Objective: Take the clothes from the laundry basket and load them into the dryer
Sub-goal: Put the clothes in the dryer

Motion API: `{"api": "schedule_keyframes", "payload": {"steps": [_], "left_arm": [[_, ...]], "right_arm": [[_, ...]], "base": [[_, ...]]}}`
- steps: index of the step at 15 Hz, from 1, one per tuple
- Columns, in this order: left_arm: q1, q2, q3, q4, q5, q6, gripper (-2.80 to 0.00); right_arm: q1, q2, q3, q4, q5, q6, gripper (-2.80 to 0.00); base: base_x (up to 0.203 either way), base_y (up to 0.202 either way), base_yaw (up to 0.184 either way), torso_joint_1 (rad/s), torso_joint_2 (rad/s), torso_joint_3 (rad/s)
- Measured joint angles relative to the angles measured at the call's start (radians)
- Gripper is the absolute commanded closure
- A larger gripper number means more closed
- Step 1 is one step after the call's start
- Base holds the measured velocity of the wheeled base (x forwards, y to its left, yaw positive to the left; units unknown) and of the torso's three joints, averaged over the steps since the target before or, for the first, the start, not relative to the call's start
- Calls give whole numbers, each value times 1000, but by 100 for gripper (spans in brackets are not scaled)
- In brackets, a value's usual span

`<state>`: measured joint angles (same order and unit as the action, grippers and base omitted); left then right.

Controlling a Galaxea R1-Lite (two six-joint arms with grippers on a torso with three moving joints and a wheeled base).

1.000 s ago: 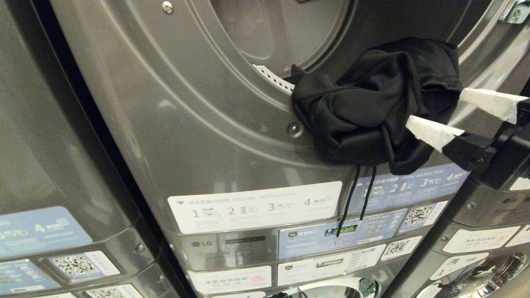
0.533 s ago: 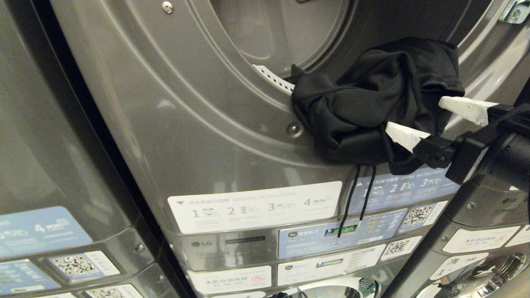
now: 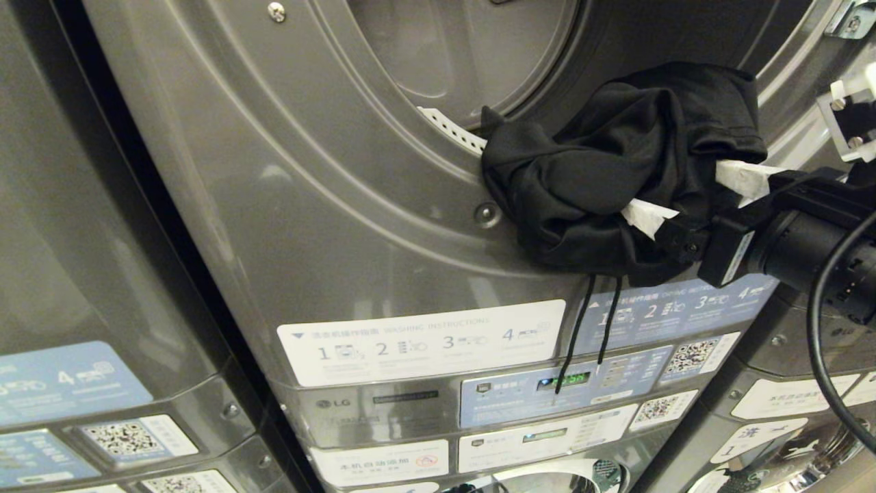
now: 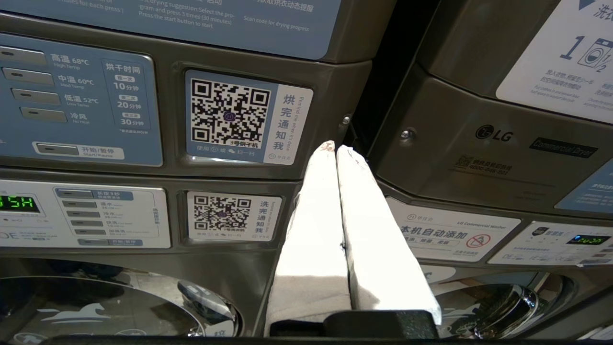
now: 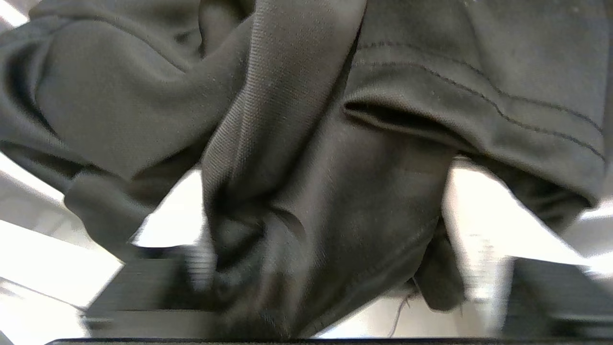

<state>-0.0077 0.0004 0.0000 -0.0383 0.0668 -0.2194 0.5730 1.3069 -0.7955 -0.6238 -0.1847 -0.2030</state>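
Note:
A bunched black garment (image 3: 602, 178) lies on the lower right rim of the open dryer drum (image 3: 465, 61), and its two drawstrings (image 3: 592, 322) hang down over the control panel. My right gripper (image 3: 694, 198) comes in from the right. It is open, with its white fingers pushed into the cloth and a fold of it between them. Up close, the right wrist view is filled by the dark fabric (image 5: 306, 143). My left gripper (image 4: 335, 149) is parked low in front of the control panels, shut and empty. The laundry basket is out of view.
Instruction stickers and a lit control panel (image 3: 561, 383) run below the drum. Neighbouring grey machines stand at the left (image 3: 82, 239) and the right (image 3: 807, 370). A black cable (image 3: 818, 342) loops off my right arm. A door hinge (image 3: 852, 17) sits at the top right.
My right gripper has pushed leftward into the black garment, so its fingertips are now sunk into the folds. The garment has barely shifted on the rim. The left arm has not moved.

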Motion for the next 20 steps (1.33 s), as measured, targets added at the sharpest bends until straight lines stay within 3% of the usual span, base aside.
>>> {"api": "schedule_keyframes", "payload": {"steps": [10,16,20], "left_arm": [[0,0,0,0,0,-2,0],[0,0,0,-1,0,-1,0],[0,0,0,-1,0,-1,0]], "right_arm": [[0,16,-86,9,1,-43,0],[1,101,-339,5,22,-89,0],[0,249,-612,0,26,-120,0]], "base": [[0,0,0,0,0,0],[0,0,0,0,0,0],[0,0,0,0,0,0]]}}
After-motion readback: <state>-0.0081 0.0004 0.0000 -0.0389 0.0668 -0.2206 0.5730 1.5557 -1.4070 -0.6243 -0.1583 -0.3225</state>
